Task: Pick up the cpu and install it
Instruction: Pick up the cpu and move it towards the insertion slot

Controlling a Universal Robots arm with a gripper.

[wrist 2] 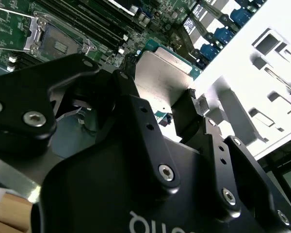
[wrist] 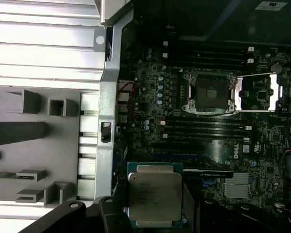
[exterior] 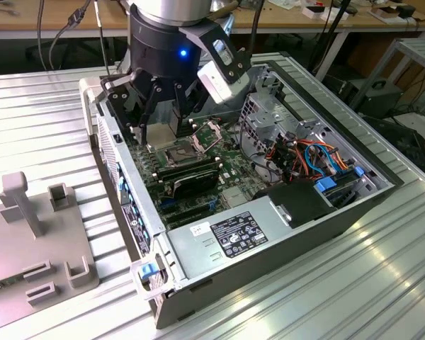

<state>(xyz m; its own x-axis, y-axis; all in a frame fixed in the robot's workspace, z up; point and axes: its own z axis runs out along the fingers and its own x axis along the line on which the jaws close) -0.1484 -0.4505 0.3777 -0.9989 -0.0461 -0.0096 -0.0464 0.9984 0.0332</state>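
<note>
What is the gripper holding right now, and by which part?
The gripper is shut on the processor chip. Its fingers pinch two opposite edges of the chip and leave the metal top bare. It hangs over the circuit board.

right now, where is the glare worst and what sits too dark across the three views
Second wrist view: the slotted holder plate is blown out to white, and the cpu lid carries a bright sheen. First wrist view: the motherboard is dim, while the ribbed table glares. Exterior view: the light is even, with a blue lamp glowing on the arm.
</note>
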